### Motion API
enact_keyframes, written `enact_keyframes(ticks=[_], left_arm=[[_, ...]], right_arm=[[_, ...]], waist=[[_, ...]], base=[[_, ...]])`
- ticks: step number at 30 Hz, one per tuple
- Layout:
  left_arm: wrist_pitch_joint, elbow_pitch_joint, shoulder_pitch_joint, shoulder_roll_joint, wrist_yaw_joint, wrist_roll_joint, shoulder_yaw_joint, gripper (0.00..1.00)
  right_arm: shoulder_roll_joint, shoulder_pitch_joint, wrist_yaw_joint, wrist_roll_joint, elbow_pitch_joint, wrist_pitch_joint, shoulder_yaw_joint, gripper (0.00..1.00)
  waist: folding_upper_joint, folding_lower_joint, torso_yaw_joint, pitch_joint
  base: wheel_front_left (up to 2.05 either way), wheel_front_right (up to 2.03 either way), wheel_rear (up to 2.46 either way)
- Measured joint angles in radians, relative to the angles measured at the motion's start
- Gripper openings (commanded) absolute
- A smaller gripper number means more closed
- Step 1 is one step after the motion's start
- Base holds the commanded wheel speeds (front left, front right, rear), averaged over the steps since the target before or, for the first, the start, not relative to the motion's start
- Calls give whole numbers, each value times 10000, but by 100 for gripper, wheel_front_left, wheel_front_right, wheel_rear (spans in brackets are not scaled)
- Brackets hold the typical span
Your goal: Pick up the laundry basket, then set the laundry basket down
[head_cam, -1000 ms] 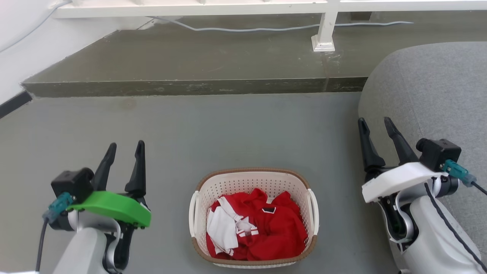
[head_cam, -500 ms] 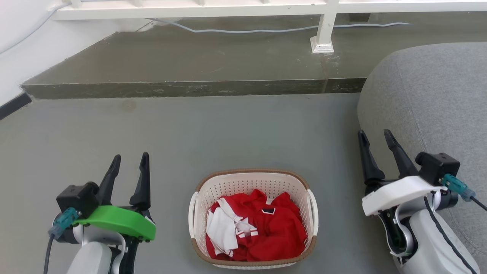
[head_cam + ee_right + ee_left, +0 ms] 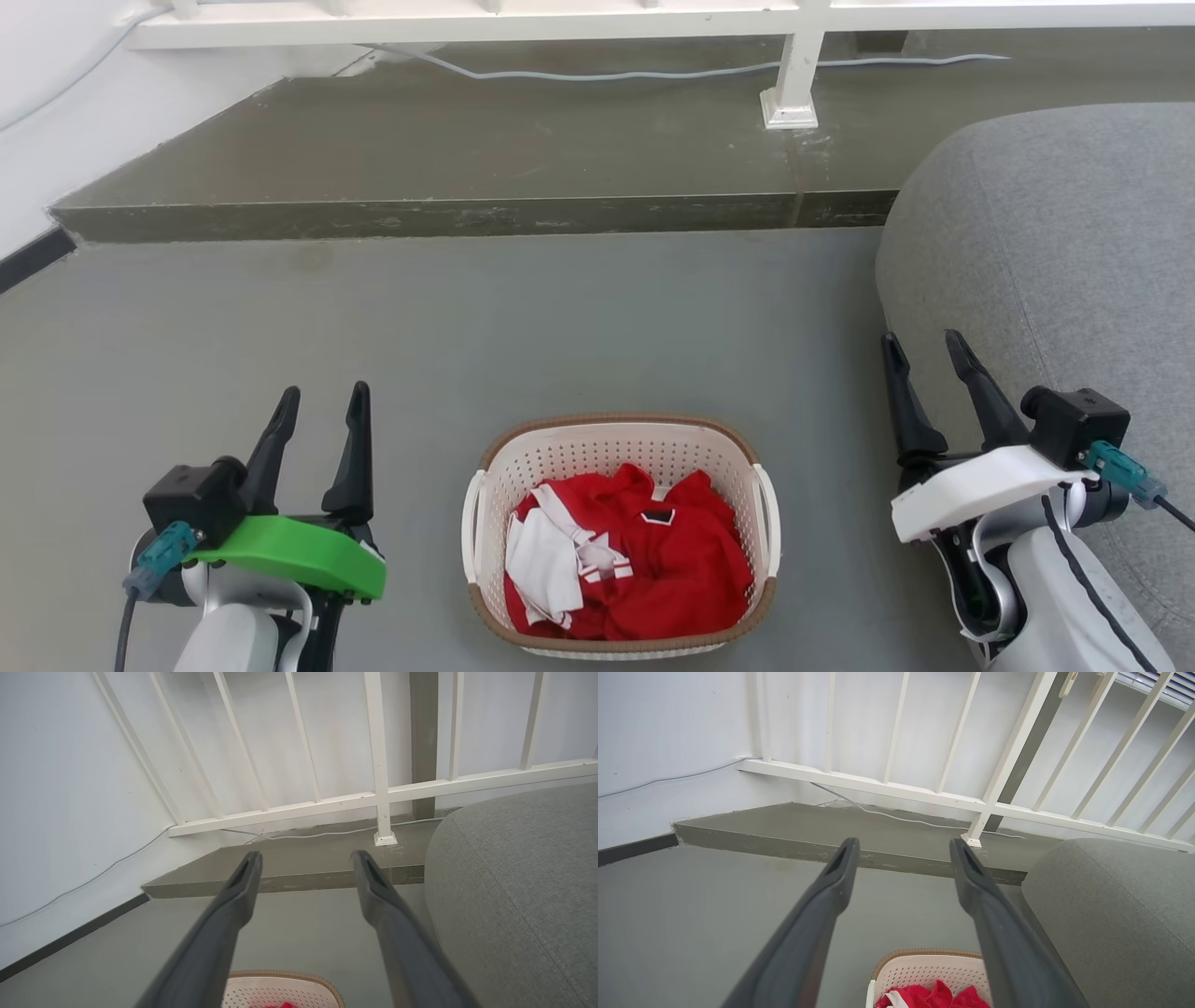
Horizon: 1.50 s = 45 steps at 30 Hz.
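Observation:
The laundry basket (image 3: 597, 450) stands on the grey floor at the bottom centre of the head view, cream-white and perforated with a brown rim, holding red and white clothes (image 3: 635, 560). White loop handles sit on its left (image 3: 472, 537) and right (image 3: 771, 523) sides. My left gripper (image 3: 323, 399) is open to the left of the basket, apart from it. To the basket's right my right gripper (image 3: 924, 347) is open too, holding nothing. The basket's far rim (image 3: 924, 953) shows between my left fingers, and again (image 3: 280, 976) at the bottom of the right wrist view.
A grey upholstered seat (image 3: 1064, 233) rises close beside my right arm. A raised floor step (image 3: 467, 213) crosses ahead, with a white railing post (image 3: 792, 89) and a grey cable (image 3: 597, 73) on it. A white wall (image 3: 56, 112) stands at the left.
Both grippers have dropped lower in the head view, staying open. The basket has not moved.

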Motion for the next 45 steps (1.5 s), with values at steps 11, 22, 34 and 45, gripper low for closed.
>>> enact_keyframes(ticks=[11, 22, 34, 45], left_arm=[[0, -88, 88, -134, -102, 153, 188, 100], [42, 153, 232, -265, -198, 188, 222, 0], [320, 219, 354, -332, -198, -828, 407, 0], [696, 242, 354, -366, -199, -2132, 658, 0]], right_arm=[[159, 12, 144, -198, -58, 0, -219, 100], [278, 167, 257, -288, 194, 6, -343, 0], [347, 328, 276, 759, 259, 278, -633, 0], [389, 328, 334, 2378, 276, 704, -913, 0]], waist=[[0, 0, -11, 77], [0, 0, -42, 113], [0, 0, -51, 26], [0, 0, -58, -52]], base=[[0, 0, 0], [0, 0, 0], [0, 0, 0], [0, 0, 0]])
